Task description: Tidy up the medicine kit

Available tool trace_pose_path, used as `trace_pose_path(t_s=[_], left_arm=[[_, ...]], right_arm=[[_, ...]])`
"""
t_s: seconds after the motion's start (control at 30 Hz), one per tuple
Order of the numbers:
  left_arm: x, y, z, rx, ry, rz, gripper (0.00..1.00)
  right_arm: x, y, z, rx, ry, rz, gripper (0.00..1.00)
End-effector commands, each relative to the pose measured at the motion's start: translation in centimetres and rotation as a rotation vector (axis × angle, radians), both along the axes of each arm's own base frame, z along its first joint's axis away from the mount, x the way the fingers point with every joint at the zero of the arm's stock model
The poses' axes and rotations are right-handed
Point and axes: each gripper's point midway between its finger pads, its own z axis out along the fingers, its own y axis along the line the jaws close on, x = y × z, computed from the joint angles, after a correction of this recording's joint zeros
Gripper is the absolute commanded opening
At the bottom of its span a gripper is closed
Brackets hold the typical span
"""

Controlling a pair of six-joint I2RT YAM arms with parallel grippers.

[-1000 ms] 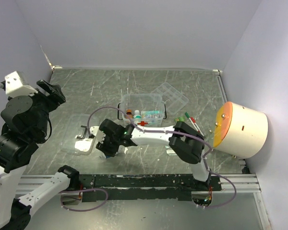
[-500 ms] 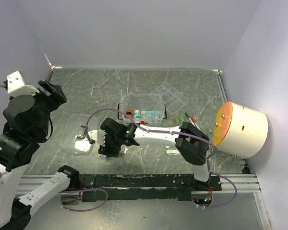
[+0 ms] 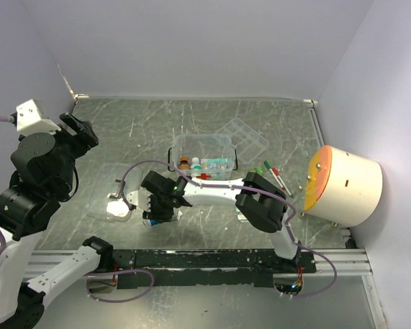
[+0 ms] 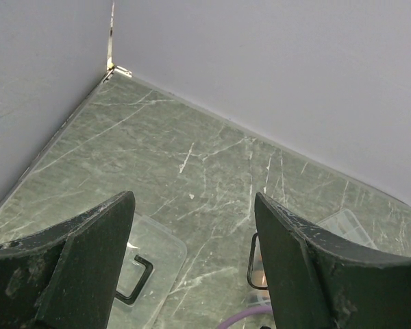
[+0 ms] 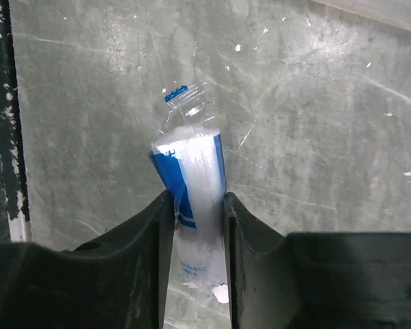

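Bandage roll, in clear wrapper with blue print, pinched in right hand (image 5: 196, 202), left hand (image 4: 192, 205) spread wide, empty

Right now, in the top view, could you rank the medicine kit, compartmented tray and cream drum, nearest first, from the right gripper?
From the right gripper:
1. medicine kit, just behind
2. compartmented tray, back right
3. cream drum, far right

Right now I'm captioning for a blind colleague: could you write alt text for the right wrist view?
The right gripper pinches a small white roll in a clear wrapper with blue print and a blue-edged end between its two black fingers. The roll tilts slightly, blue-edged end away from the camera, against a scratched grey-green table.
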Motion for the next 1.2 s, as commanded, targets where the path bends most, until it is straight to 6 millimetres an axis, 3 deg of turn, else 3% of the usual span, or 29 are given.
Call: trace_pose_path(t_s=[0.0, 0.1, 0.33, 0.43, 0.57, 0.77, 0.9, 1.0, 1.17], left_arm=[[0.4, -0.2, 0.3, -0.015, -0.019, -0.004, 0.81], [0.5, -0.3, 0.2, -0.016, -0.018, -0.006, 0.81], [0.6, -0.4, -0.3, -0.012, -0.008, -0.005, 0.81], [0.7, -0.6, -1.0, -0.017, -0.001, -0.012, 0.81], [1.4, -1.9, -2.7, -0.021, 0.018, -0.067, 0.82], [2.1, -7.6, -7.0, -0.03, -0.001, -0.373, 0.82], [2.5, -10.9, -10.1, -0.045, 0.032, -0.529, 0.82], [2.9, -12.5, -11.9, -0.034, 0.064, -0.604, 0.84], [3.2, -13.6, -12.9, -0.019, 0.103, -0.662, 0.94]], right_arm=[[1.4, 0.7, 1.0, 0.017, -0.015, -0.042, 0.26], [2.4, 1.2, 3.2, 0.093, 0.013, -0.102, 0.23], [5.2, 1.0, 12.4, 0.386, -0.034, -0.231, 0.23], [7.5, -1.0, 16.9, 0.507, -0.094, -0.321, 0.23], [11.6, -5.5, 20.2, 0.582, -0.178, -0.448, 0.23], [16.4, -11.5, 20.4, 0.523, -0.236, -0.581, 0.22], [18.9, -14.8, 19.4, 0.457, -0.267, -0.632, 0.22], [19.6, -16.1, 18.6, 0.398, -0.267, -0.619, 0.22], [20.8, -17.3, 17.1, 0.256, -0.319, -0.593, 0.22]])
